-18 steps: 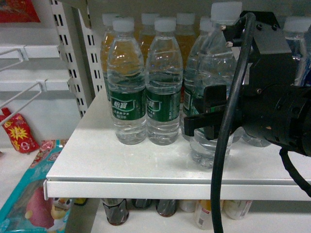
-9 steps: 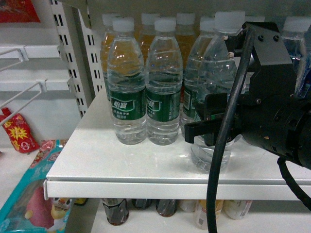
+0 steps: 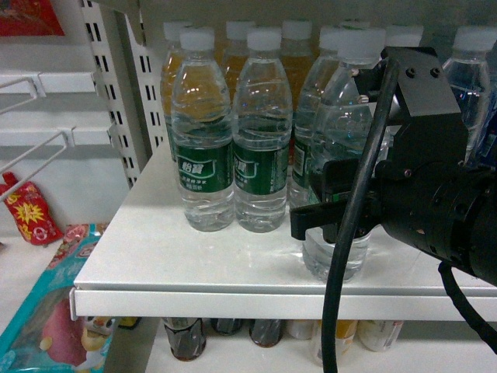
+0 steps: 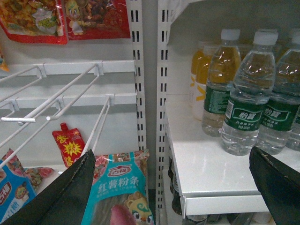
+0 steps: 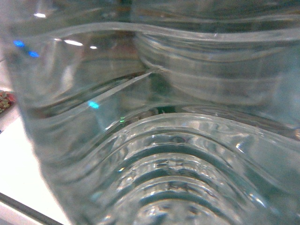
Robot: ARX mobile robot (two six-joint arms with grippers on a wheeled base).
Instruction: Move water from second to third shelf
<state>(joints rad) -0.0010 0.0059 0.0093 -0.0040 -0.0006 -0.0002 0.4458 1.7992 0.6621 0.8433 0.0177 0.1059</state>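
Head view: the right tool point(image 3: 330, 203) is closed around the midsection of the water bottle point(image 3: 342, 116), at the label band. The bottle stands, or hangs just clear, at the front of the white shelf point(image 3: 194, 272), ahead of the row of like bottles point(image 3: 233, 140); contact with the shelf cannot be confirmed. The bottle appears full, so it is judged fairly heavy for its size. Its ribbed wall is thin plastic and should yield under a hard squeeze, yet the ribs give purchase. The label band is judged the soundest place to hold: near the middle of the weight, less slippery than bare plastic.

Left wrist view: the left tool point(image 4: 178, 187) is wide open and holds nothing, its two dark fingers point(image 4: 70, 192) framing the lower edge. It hangs well apart from the shelf edge, before snack packets point(image 4: 117, 187) on wire hooks.

Right wrist view: the frame is filled by the ribbed clear wall of the water bottle point(image 5: 164, 164), pressed close against the camera. The fingers themselves are not visible here.
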